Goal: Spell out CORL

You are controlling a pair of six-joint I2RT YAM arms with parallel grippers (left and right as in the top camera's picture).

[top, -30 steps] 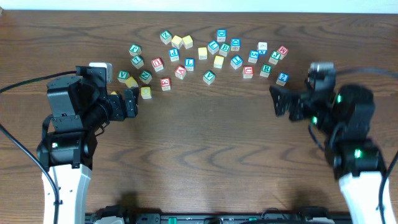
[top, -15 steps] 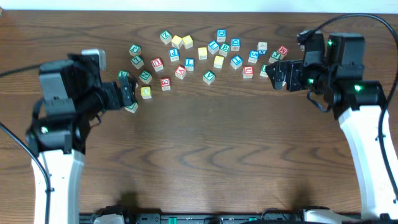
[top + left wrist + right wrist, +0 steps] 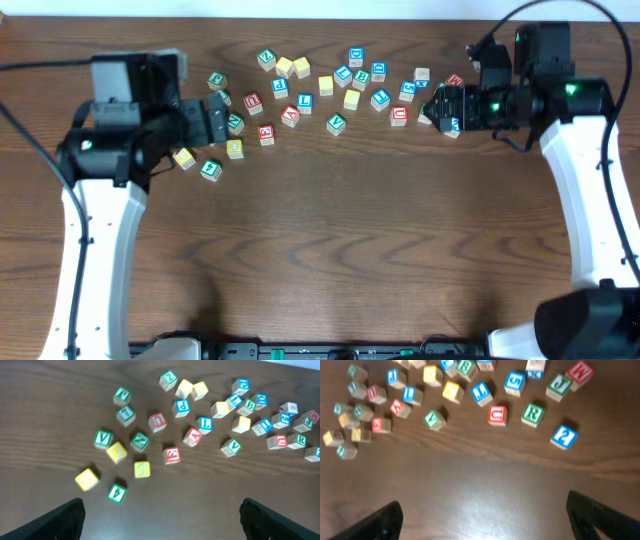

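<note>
Many small letter blocks lie scattered across the far part of the brown table (image 3: 330, 240). Among them are a green R (image 3: 428, 112) (image 3: 532, 414), a red block with a U-like letter (image 3: 399, 115) (image 3: 497, 414) and a blue L (image 3: 304, 102) (image 3: 204, 423). My left gripper (image 3: 215, 120) (image 3: 162, 510) is open and empty, hovering at the left end of the cluster. My right gripper (image 3: 440, 108) (image 3: 485, 510) is open and empty, hovering at the right end, near the green R. Its fingers partly hide a blue block (image 3: 454, 126) (image 3: 564, 436) in the overhead view.
A yellow block (image 3: 183, 158) (image 3: 87, 479) and a green block (image 3: 210, 169) (image 3: 117, 493) lie apart from the cluster, nearer the front left. A green V (image 3: 336, 124) (image 3: 231, 447) sits at the cluster's near edge. Bare table runs in front of the blocks.
Both arms have swung away from the front toward the blocks. The yellow and green blocks at the left end have not moved. Both grippers stay open.
</note>
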